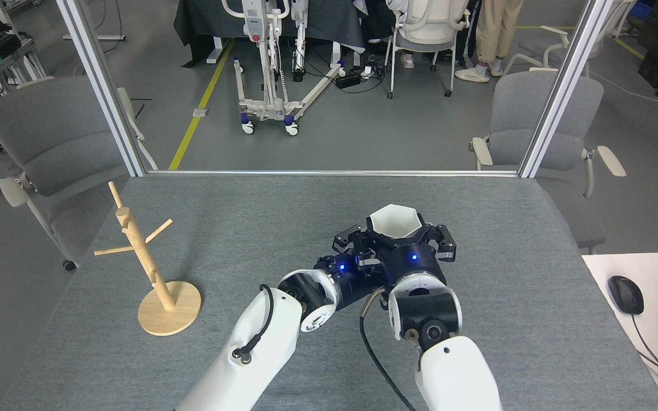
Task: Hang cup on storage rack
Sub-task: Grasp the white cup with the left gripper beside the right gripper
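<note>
white faceted cup [394,221] is seen upright, hexagonal rim up, well to the right of the wooden mug tree [149,260] and far from it. right gripper [396,238] is set around the cup's lower body, black fingers [442,242] splayed at both sides of it; the cup appears held there, though actual contact is hidden by the wrist. whether the cup is lifted off the grey surface [260,211] cannot be told. left gripper [357,246] is pressed in just beside the right one, at the cup's left; its fingers look spread, nothing of its own is held, touch with the cup cannot be told.

progress, as judged: early. the cup is grasped or nearly so, nothing hung yet. all pegs on the mug tree are bare, round base flat on the surface. left to do: cup carried across to the mug tree, tilted, its hole or opening threaded over a peg, then released. the hole is not visible from this view.
</note>
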You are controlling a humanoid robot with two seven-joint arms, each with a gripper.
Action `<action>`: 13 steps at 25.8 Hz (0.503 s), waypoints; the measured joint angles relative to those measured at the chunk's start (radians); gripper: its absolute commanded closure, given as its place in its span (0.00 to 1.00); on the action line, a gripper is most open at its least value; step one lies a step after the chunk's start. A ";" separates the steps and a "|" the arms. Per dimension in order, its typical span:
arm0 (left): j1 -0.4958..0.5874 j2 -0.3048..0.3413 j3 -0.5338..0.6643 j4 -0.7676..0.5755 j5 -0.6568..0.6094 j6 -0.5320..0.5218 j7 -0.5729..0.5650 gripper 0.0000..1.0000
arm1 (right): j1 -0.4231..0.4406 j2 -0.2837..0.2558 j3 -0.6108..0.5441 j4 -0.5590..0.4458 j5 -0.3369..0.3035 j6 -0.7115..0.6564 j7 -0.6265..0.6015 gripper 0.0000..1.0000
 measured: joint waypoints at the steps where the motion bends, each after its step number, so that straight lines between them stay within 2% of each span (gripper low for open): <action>1: 0.000 0.000 0.000 0.002 -0.001 0.000 0.000 0.29 | 0.000 0.000 0.000 0.001 0.000 0.000 0.000 1.00; 2: 0.000 0.000 0.000 0.004 -0.003 0.000 0.000 0.35 | 0.000 0.001 0.000 0.003 0.000 0.000 0.001 1.00; 3: 0.000 0.001 0.000 0.005 -0.003 0.004 0.000 0.46 | 0.001 0.002 0.000 0.003 0.000 0.001 0.000 1.00; 6: 0.000 0.004 -0.002 0.006 -0.007 0.004 0.000 0.97 | 0.004 0.004 0.000 0.004 0.000 0.003 0.000 1.00; 7: 0.000 0.006 -0.002 0.006 -0.008 0.004 0.001 1.00 | 0.005 0.005 0.001 0.004 0.000 0.003 0.000 1.00; 13: 0.001 0.009 -0.002 0.006 -0.009 -0.008 0.001 1.00 | 0.013 0.012 0.001 0.005 0.003 0.011 -0.002 1.00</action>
